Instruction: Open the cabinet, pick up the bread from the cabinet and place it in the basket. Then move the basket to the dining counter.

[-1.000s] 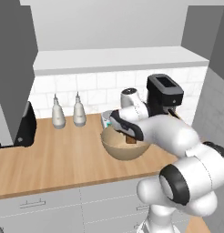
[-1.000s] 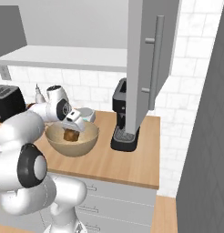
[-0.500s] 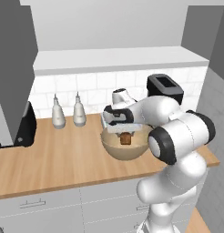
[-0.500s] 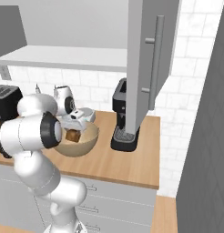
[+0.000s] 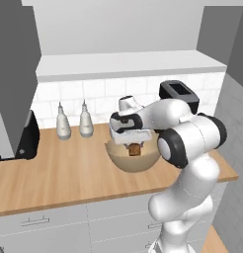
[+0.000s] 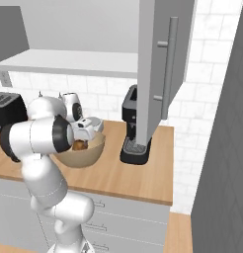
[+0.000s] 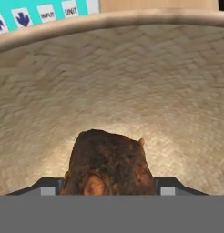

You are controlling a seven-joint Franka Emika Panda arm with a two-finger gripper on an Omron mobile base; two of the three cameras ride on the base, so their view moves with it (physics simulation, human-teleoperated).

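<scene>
cabinet [image 6: 160, 74] door open | bread [image 7: 109, 164] inside basket [image 5: 133, 157]; gripper [image 5: 135, 147] clamped on bread, release pending | left: carry basket to dining counter

- Bread [image 7: 110, 163] sits low at centre: a dark brown, rough, mottled chunk with a lighter patch near its base.
- Fingers [image 7: 46, 187] show as grey-dark tips flanking the bread on both sides, close against it; contact cannot be confirmed.
- Basket [image 7: 132, 77] interior lies behind and around the bread: tan woven wall, curving up to a smooth rim at top.
- Beyond the rim, top left: teal panel [image 7: 36, 13] with white labelled buttons.
- Top right beyond the rim: strip of wood worktop [image 7: 155, 4].
</scene>
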